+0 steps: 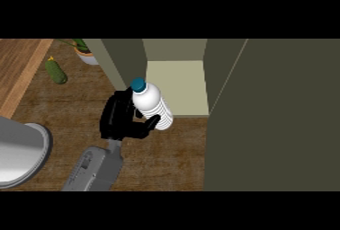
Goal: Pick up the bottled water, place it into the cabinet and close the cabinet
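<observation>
A black hand (121,120) on a grey forearm comes up from the lower edge, left of centre. Its fingers (151,122) curl around the lower, ribbed part of a white plastic water bottle with a teal cap (150,104), so it has the bottle in its grasp. Which of the robot's hands this is cannot be told for sure; from its place at the left it reads as the left one. The other hand does not show.

The bottle leans slightly, cap toward the top left, at the front edge of the olive-green cabinet (272,117), right at the opening where the pale cream shelf floor (179,85) shows. Its base is in plain view, seen over the wood just before the shelf edge.

The brown wooden tabletop (166,152) lies below. A green cucumber (55,72) lies at the upper left, near a potted plant in a white pot (86,55) that is cut off at the top. A grey rounded sink rim (26,152) is cut off at the left edge.
</observation>
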